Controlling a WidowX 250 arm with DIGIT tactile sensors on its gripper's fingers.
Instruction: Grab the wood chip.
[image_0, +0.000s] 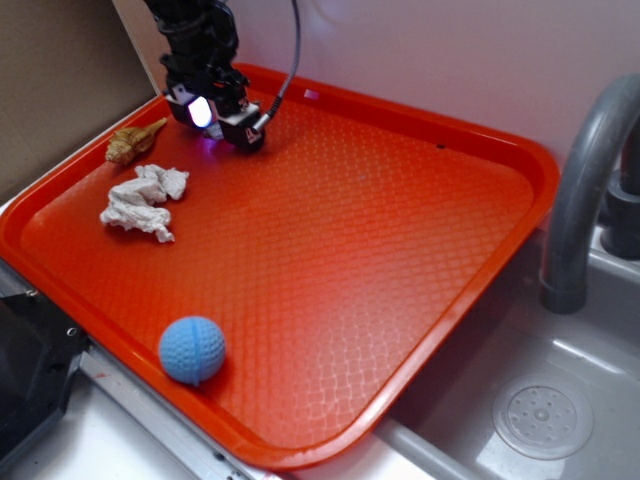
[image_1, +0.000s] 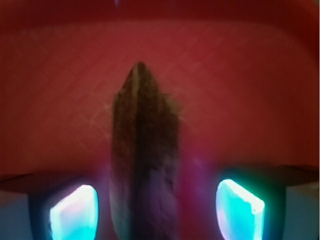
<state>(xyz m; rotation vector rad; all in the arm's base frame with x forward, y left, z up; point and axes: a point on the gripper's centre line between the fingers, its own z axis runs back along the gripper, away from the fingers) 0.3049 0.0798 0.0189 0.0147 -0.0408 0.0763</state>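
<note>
Orange textured plastic tray (image_0: 400, 250): my end effector (image_1: 156, 210) straddles the slender dark-brown wood chip (image_1: 142, 165), pads wide for closing.

Black arm (image_0: 195, 40) with a grey cable (image_0: 290, 60) trailing behind. Fingers (image_1: 75, 212) carry pads glowing cyan and white, set in black housing.
</note>
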